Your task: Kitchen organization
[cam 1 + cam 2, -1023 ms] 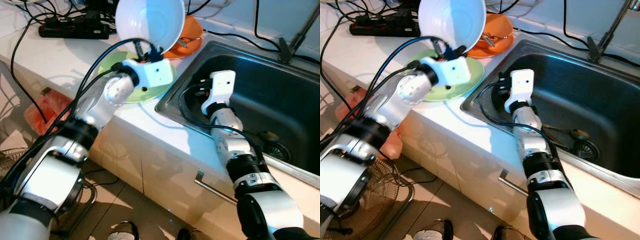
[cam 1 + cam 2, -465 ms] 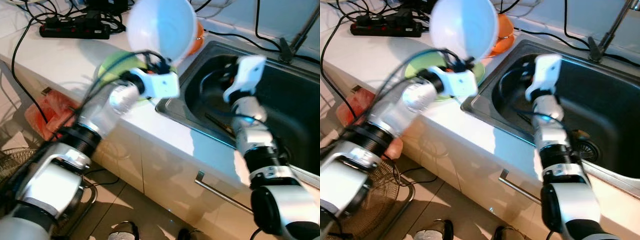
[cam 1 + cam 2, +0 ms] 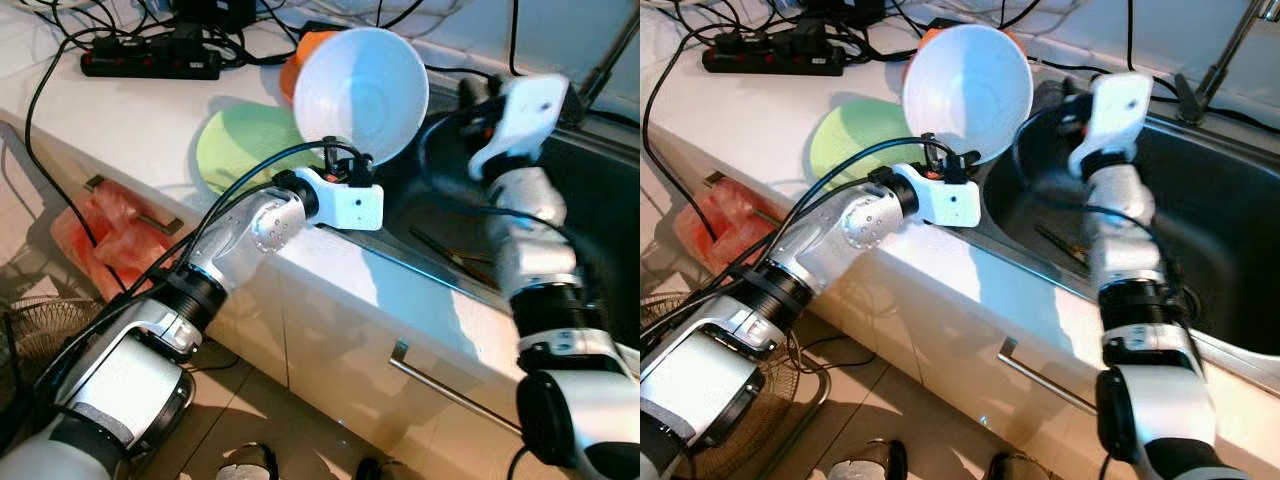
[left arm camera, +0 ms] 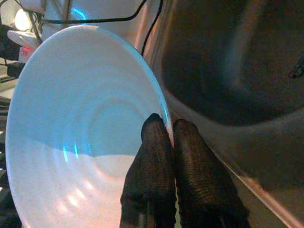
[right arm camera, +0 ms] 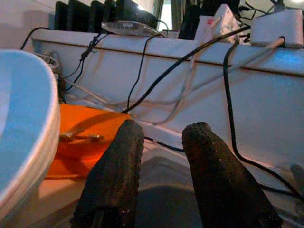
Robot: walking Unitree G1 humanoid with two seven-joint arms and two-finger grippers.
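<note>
A white bowl (image 3: 360, 95) hangs tilted on its side above the sink's left rim, its hollow facing me. My left gripper (image 3: 345, 162) is shut on the bowl's lower rim (image 4: 161, 124). A green plate (image 3: 245, 150) lies flat on the white counter to the left of the bowl. An orange plate (image 3: 305, 50) with cutlery on it sits behind the bowl, partly hidden. My right gripper (image 3: 472, 92) is raised over the sink's back left corner, open, nothing between its fingers (image 5: 118, 156), pointing toward the wall behind the sink.
The steel sink (image 3: 610, 215) holds utensils (image 3: 450, 255) on its bottom, and a faucet (image 3: 600, 60) stands behind it. A black power strip (image 3: 150, 62) and cables lie at the counter's back. A red bag (image 3: 100, 235) hangs below; a cabinet handle (image 3: 440, 385) sticks out.
My left arm swung the bowl rightward from over the green plate to the sink's edge. My right arm rose out of the sink basin to its back left corner.
</note>
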